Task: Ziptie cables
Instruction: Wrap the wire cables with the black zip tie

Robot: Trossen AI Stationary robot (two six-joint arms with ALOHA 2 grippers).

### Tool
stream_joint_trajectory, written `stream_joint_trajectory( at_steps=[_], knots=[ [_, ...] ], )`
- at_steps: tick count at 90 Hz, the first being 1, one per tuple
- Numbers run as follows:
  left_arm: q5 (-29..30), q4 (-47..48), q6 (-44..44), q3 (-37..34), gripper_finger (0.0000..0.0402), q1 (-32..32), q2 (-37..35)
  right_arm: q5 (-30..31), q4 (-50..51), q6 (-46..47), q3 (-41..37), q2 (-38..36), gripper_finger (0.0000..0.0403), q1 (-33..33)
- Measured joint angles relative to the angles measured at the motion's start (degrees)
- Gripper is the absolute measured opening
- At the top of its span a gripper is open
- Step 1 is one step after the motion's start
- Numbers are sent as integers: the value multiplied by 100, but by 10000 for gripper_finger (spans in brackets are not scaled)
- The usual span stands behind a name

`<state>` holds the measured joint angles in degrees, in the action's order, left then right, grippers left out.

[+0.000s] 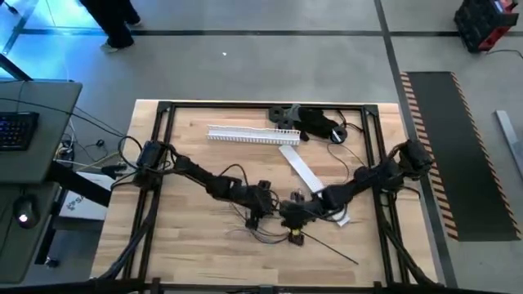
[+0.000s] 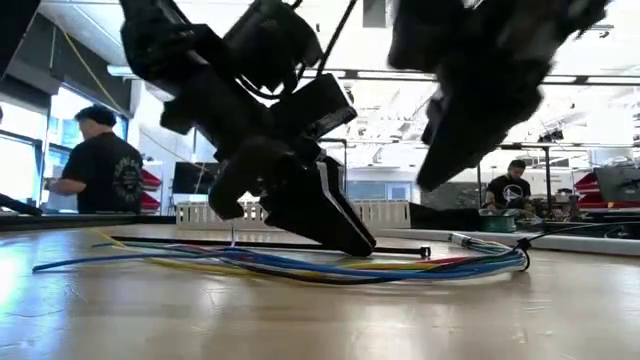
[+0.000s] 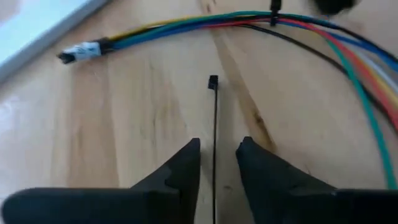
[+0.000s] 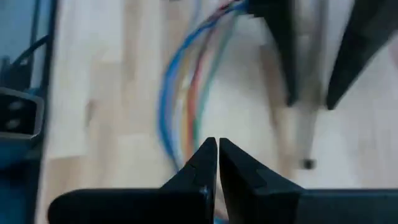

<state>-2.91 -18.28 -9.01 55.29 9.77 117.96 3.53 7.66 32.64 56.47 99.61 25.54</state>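
Currently left gripper [image 3: 216,158] part open, straddling loose black ziptie [image 3: 214,124] — nothing clamped; right gripper [image 4: 217,163] shut, empty; cables [image 2: 330,264] on table mid-front — light, floppy, best grasped near bundled end

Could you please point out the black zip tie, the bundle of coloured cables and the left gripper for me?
black zip tie [image 3: 214,118]: left wrist view, on its strap.
cables [image 3: 186,23]: left wrist view, mid-bundle.
left gripper [image 3: 217,155]: left wrist view, between its fingertips.

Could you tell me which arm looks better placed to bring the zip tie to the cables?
Probably the left: its end effector straddles the black zip tie, open, aimed at the cables. The right end effector looks shut beside them.
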Motion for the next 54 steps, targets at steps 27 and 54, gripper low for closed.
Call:
stream_joint_trajectory(
  at_steps=[27,54],
  knots=[
    [-324,104,-306,-25,2,-165,-186,1592,197,345,15,-299,0,1111],
    [-420,652,-165,-52,0,-193,-796,1726,664,-654,15,-227,78,1127]
  ],
)
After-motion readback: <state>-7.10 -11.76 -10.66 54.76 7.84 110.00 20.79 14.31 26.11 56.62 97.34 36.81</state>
